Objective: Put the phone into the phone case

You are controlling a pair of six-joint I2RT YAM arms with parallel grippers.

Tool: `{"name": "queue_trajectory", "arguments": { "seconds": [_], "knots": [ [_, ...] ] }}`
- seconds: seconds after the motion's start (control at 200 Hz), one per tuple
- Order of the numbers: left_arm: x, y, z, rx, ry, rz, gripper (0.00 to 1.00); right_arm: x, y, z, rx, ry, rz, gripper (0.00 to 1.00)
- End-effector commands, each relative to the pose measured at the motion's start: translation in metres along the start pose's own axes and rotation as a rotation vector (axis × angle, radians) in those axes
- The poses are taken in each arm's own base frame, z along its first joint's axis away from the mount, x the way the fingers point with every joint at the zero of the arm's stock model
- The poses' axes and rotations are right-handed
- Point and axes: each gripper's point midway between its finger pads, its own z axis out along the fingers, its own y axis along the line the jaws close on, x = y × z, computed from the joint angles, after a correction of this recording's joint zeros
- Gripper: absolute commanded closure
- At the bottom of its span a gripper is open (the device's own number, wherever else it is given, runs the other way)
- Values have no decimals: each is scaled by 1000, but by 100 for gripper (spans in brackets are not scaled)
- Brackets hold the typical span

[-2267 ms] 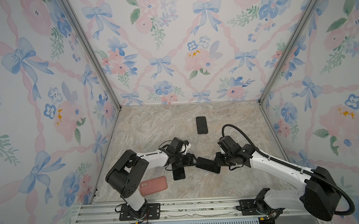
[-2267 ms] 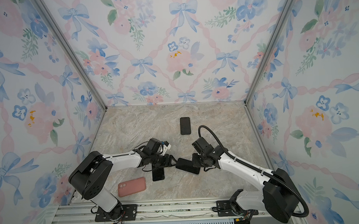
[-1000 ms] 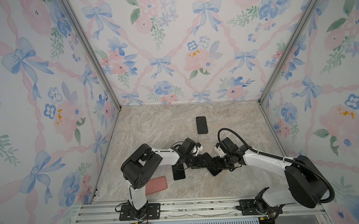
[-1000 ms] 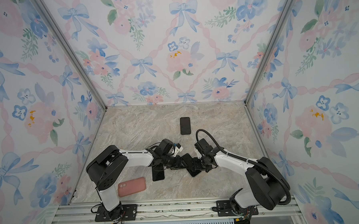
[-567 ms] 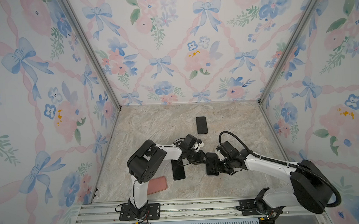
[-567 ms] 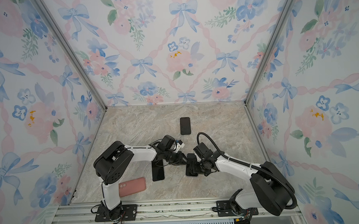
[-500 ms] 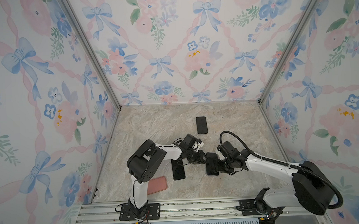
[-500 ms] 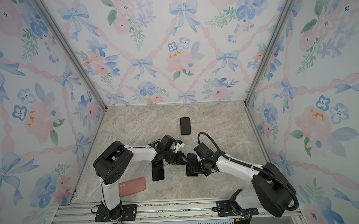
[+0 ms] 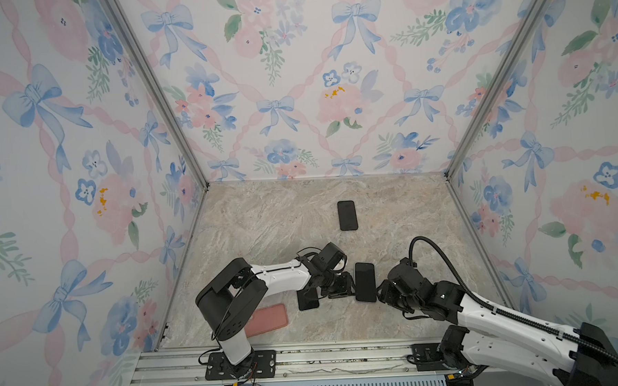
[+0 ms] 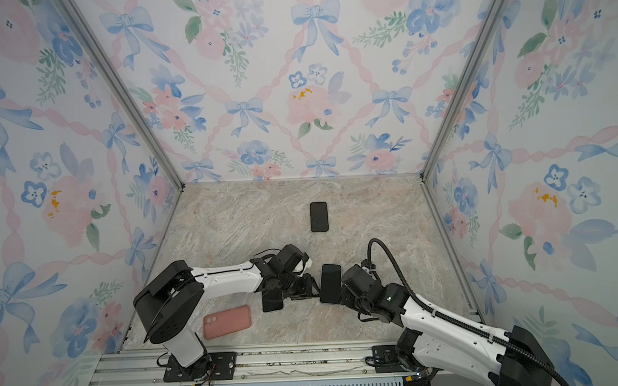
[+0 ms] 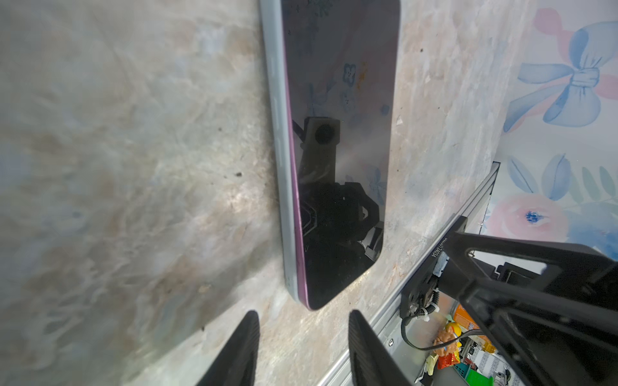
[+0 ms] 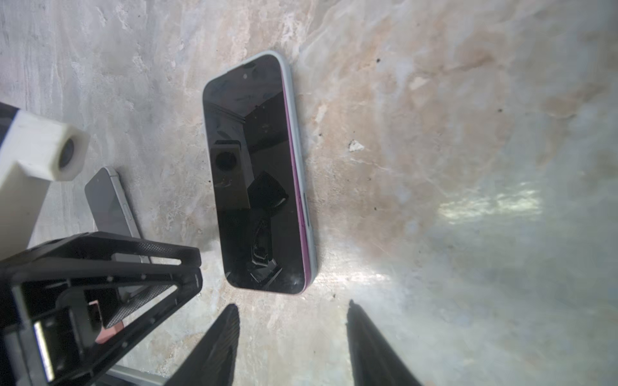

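Set down since earlier, phone (image 9: 365,283) lies flat between left claw (image 9: 344,289) and right claw (image 9: 380,294)

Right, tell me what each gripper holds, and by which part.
Nothing. The phone lies flat on the table, just beyond the tips of the open left gripper and the open right gripper.

The phone (image 9: 365,283) lay hemmed between the left pincer (image 9: 348,289) and the right pincer (image 9: 379,295), only its short ends free. A second dark phone (image 9: 308,300) lay partly under the left arm (image 9: 279,274), the pink case (image 9: 272,319) near it. Farther back the table (image 9: 408,211) was bare but for a far phone (image 9: 347,215).
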Motion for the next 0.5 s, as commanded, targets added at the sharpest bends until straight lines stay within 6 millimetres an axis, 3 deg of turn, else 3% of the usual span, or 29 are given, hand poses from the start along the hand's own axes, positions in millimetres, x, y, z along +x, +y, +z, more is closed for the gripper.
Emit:
{"name": "queue_trajectory", "arguments": {
  "seconds": [0.0, 0.09, 0.28, 0.495],
  "knots": [
    [0, -1, 1, -33, -13, -80, 53, -2, -3, 1, 57, -34, 59, 45],
    [2, -3, 5, -55, 4, -87, 53, -2, -7, 0, 140, -8, -24, 44],
    [4, 3, 11, -88, 21, -99, 58, 11, 5, 22, 67, 125, -28, 49],
    [5, 0, 13, -84, 30, -95, 64, 10, 2, 27, 68, 146, -57, 52]
  ]
}}
